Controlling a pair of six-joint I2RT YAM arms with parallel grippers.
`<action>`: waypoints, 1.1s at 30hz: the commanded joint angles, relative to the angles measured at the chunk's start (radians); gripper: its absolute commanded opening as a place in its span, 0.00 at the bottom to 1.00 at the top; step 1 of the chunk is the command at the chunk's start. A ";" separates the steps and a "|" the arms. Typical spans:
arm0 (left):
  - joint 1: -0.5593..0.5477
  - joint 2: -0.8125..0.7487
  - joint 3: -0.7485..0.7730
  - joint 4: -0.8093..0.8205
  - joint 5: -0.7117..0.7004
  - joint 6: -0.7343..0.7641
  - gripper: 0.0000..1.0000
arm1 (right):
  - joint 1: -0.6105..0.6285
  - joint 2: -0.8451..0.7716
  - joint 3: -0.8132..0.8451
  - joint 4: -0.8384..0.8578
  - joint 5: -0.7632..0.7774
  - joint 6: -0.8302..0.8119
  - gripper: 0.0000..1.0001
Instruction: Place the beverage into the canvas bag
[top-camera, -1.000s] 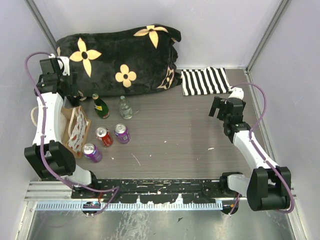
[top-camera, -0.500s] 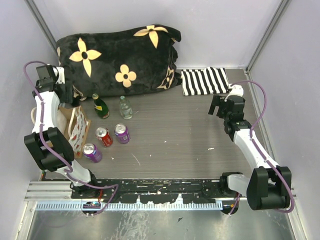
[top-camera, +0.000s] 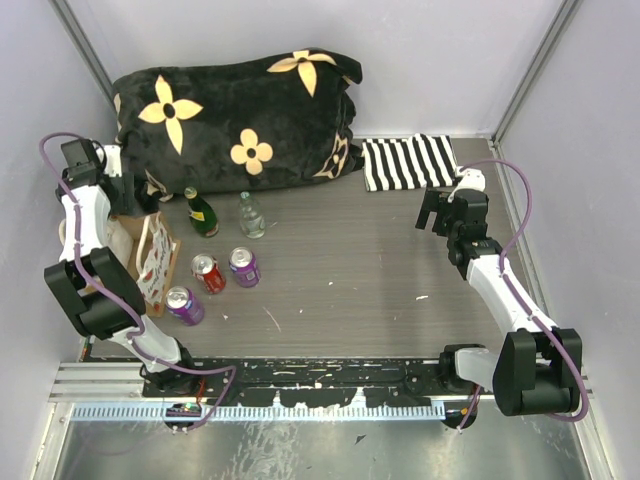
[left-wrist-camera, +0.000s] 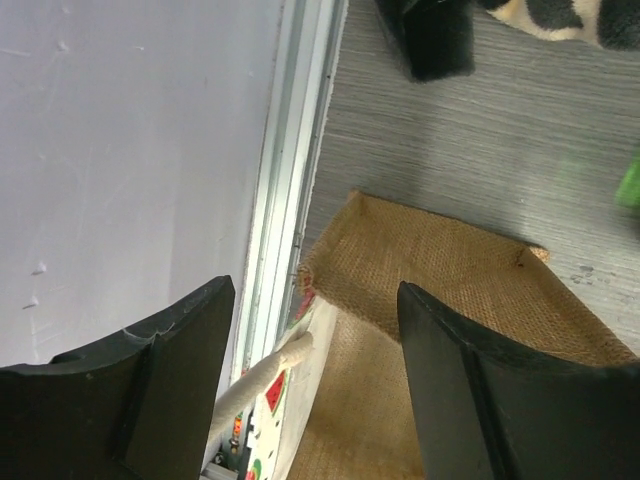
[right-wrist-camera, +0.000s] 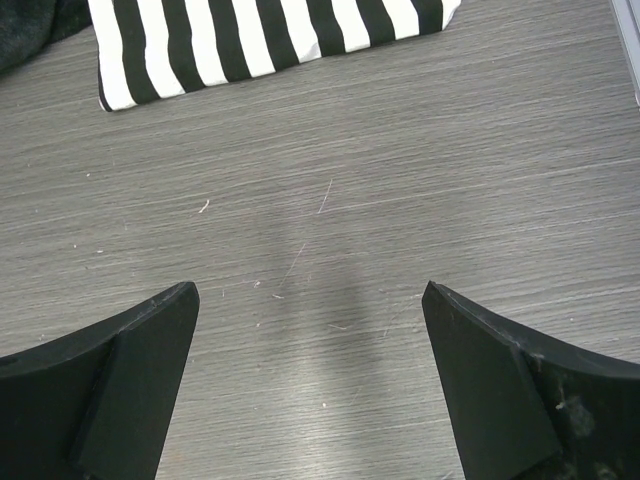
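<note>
The tan canvas bag (top-camera: 148, 255) sits at the table's left edge, its printed white side panel facing right. In the left wrist view its burlap (left-wrist-camera: 450, 290) and a cream rope handle (left-wrist-camera: 265, 375) lie just below my fingers. My left gripper (top-camera: 122, 195) (left-wrist-camera: 315, 295) is open and empty, right above the bag's far end, by the left wall. The beverages stand right of the bag: a green bottle (top-camera: 201, 212), a clear bottle (top-camera: 250, 215), a red can (top-camera: 208, 273) and two purple cans (top-camera: 244, 267) (top-camera: 184, 305). My right gripper (top-camera: 435, 213) (right-wrist-camera: 310, 290) is open and empty over bare table.
A big black plush item with yellow flowers (top-camera: 240, 120) fills the back left. A black-and-white striped cloth (top-camera: 408, 162) (right-wrist-camera: 270, 40) lies at the back right. The left wall and its metal rail (left-wrist-camera: 290, 170) are close beside my left gripper.
My left gripper has swung left and nearer, from beside the plush to over the bag's far end. The right arm has barely moved.
</note>
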 joint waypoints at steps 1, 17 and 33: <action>0.004 -0.004 -0.023 -0.014 0.054 0.034 0.72 | -0.003 -0.008 0.040 0.024 -0.007 0.007 1.00; 0.005 -0.047 0.025 -0.039 0.169 -0.036 0.86 | -0.002 -0.013 0.035 0.016 -0.019 0.006 1.00; 0.004 -0.049 0.096 -0.175 0.195 -0.001 0.83 | -0.002 -0.018 0.032 0.005 -0.031 0.021 1.00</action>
